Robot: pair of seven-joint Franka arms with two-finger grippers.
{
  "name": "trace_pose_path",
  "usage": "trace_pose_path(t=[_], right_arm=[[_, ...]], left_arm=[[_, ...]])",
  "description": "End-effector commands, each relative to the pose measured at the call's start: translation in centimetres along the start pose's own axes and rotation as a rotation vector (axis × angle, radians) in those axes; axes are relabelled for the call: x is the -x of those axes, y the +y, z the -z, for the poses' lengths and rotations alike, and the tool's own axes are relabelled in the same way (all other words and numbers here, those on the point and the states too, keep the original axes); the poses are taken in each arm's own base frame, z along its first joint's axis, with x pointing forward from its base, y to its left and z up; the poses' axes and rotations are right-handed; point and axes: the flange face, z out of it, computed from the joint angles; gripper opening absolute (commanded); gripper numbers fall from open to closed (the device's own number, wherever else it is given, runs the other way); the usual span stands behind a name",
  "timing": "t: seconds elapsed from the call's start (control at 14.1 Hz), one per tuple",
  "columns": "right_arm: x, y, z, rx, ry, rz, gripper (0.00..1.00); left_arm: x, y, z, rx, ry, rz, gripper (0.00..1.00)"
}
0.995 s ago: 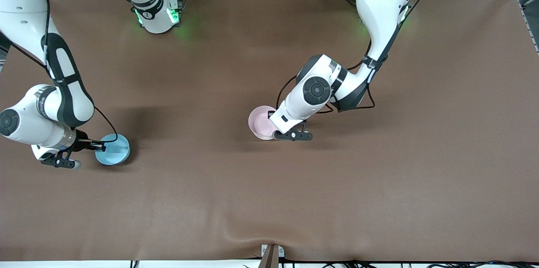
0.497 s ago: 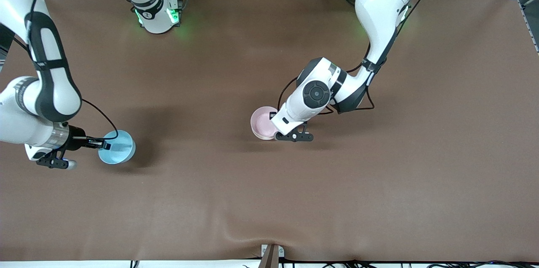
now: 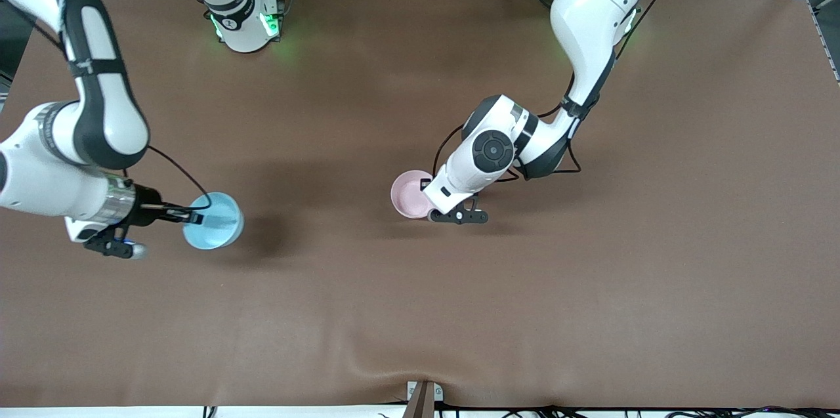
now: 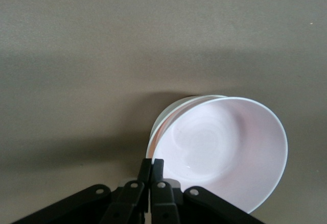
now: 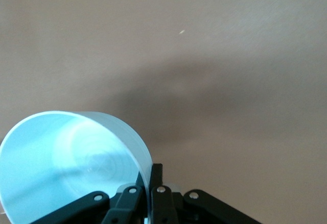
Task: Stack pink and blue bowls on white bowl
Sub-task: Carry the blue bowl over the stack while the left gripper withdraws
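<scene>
My left gripper (image 3: 428, 203) is shut on the rim of the pink bowl (image 3: 410, 195) near the table's middle. In the left wrist view its fingertips (image 4: 152, 164) pinch the pink bowl (image 4: 225, 152), which is tilted over the white bowl (image 4: 167, 118). Only an arc of the white bowl's rim shows under it. The white bowl is hidden in the front view. My right gripper (image 3: 190, 216) is shut on the rim of the blue bowl (image 3: 215, 229) and holds it tilted above the table toward the right arm's end. It also shows in the right wrist view (image 5: 152, 172) on the blue bowl (image 5: 66, 168).
The brown table mat (image 3: 590, 273) is bare around both bowls. The right arm's base (image 3: 244, 24) stands at the table's back edge. A small bracket (image 3: 423, 395) sits at the edge nearest the front camera.
My right gripper has lifted the blue bowl and carried it toward the pink bowl, tilting it. My left gripper and the pink bowl have barely shifted.
</scene>
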Motion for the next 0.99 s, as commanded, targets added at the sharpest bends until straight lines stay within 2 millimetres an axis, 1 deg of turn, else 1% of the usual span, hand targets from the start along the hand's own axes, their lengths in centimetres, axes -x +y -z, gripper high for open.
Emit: trace_pose_path(t=[0.0,0.07,0.14,0.21,0.28,0.43,0.5,0.57,0.64,0.71,0.78,0.92], right_arm=[[2.6,-4.3,0.4,-0.004,-0.03,-0.04,0.0],[3.2,-5.7,0.1,0.001,-0.041,-0.049,0.0],[3.9,-7.3,-0.1,0.005,-0.044,-0.059,0.0],[4.8,-8.9,-0.7,0.012,-0.052,-0.066,0.0],[5.5,-10.2,-1.4,0.019,-0.06,-0.066,0.0],[7.2,-13.0,-2.5,0.031,-0.072,-0.074,0.0],[7.9,-14.3,-2.9,0.035,-0.071,-0.08,0.0],[8.8,-15.5,-3.8,0.041,-0.071,-0.087,0.0],[9.7,-16.7,-4.7,0.043,-0.062,-0.087,0.0],[10.6,-17.9,-5.8,0.044,-0.05,-0.091,0.0],[11.7,-19.3,-6.8,0.043,-0.035,-0.102,0.0],[13.7,-22.4,-8.4,0.031,0.001,-0.134,0.0]], left_arm=[[0.0,0.1,-0.5,0.004,0.011,-0.002,0.0],[0.0,0.2,-0.6,0.005,0.01,0.008,0.14],[0.0,0.3,-0.6,0.008,0.01,0.019,0.45],[-0.1,0.3,-0.2,0.01,0.013,0.02,0.9],[-0.4,0.2,0.5,0.012,0.024,0.008,1.0],[-1.3,-0.5,2.4,0.019,0.044,0.016,1.0],[-1.9,-1.0,4.2,0.025,0.059,0.018,1.0],[-2.5,-2.0,6.2,0.021,0.062,0.033,1.0],[-3.4,-3.4,8.7,0.019,0.064,0.055,1.0],[-4.5,-5.3,11.2,0.018,0.074,0.083,1.0],[-5.1,-7.0,13.6,0.002,0.081,0.085,1.0],[-6.3,-11.3,17.8,-0.084,0.101,0.04,1.0]])
